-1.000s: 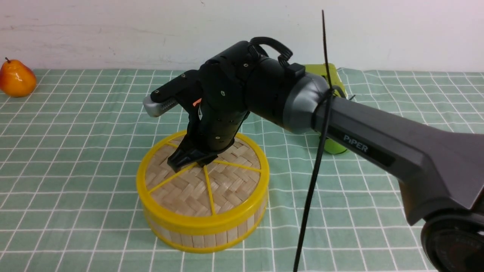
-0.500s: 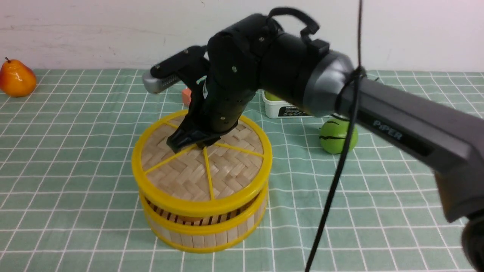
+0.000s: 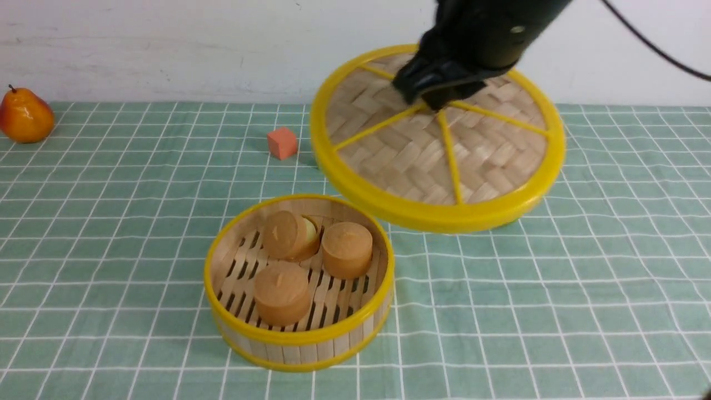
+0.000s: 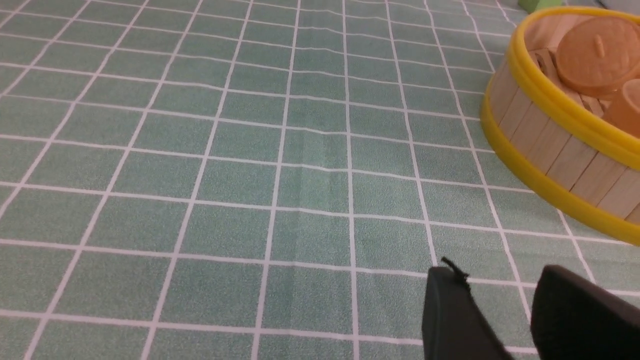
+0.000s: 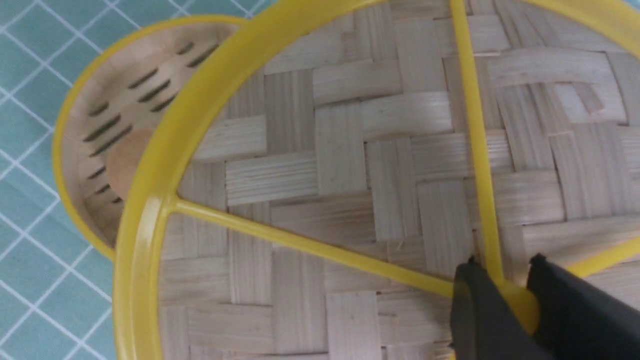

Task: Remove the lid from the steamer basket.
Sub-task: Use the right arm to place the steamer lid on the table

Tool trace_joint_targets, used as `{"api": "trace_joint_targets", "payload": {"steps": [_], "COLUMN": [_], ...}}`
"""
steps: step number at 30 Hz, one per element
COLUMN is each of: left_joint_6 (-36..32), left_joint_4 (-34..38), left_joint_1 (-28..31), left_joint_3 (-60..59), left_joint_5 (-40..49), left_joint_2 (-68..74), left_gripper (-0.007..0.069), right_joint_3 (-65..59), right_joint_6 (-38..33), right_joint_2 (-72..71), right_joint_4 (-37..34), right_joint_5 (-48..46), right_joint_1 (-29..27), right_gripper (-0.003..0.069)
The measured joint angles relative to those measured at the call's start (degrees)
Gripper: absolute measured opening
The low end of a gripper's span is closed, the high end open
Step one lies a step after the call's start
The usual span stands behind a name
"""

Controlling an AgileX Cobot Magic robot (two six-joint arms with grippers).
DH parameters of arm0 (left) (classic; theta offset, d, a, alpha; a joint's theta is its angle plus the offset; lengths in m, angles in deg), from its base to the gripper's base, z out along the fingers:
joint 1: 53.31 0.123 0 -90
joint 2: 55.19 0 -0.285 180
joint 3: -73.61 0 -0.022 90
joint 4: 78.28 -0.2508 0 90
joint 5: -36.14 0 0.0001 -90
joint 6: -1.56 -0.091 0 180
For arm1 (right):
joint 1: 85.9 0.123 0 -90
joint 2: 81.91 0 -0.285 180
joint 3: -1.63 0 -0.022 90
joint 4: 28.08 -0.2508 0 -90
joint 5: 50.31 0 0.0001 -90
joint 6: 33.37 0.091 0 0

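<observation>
Front view has the lid, a second ago shut on the steamer basket by the front edge of the desk, now aloft toward the far edge: removal looks essentially done. Right wrist view also shows my right gripper clenched on its centre knob; my left gripper idles parted, empty.

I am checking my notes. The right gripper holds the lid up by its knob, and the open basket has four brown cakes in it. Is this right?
Not quite. The basket has three brown cakes in it, not four; the front view shows them. The rest is right: the right gripper holds the lid up by its knob.
</observation>
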Motion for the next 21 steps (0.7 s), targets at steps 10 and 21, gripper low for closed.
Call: {"api": "trace_joint_targets", "payload": {"steps": [10, 21], "left_joint_6": [0.0, 0.0], "left_joint_4": [0.3, 0.3], "left_joint_1": [0.0, 0.0], "left_joint_3": [0.0, 0.0], "left_joint_5": [0.0, 0.0], "left_joint_2": [0.0, 0.0], "left_gripper": [0.0239, 0.0239], "right_joint_3": [-39.9, -51.9], "right_joint_6": [0.8, 0.9], "right_joint_2": [-16.3, -5.1], "right_joint_4": [-2.1, -6.0], "right_joint_5": [15.5, 42.2], "right_joint_1": [-12.4, -13.8], "right_gripper": [0.0091, 0.0091]}}
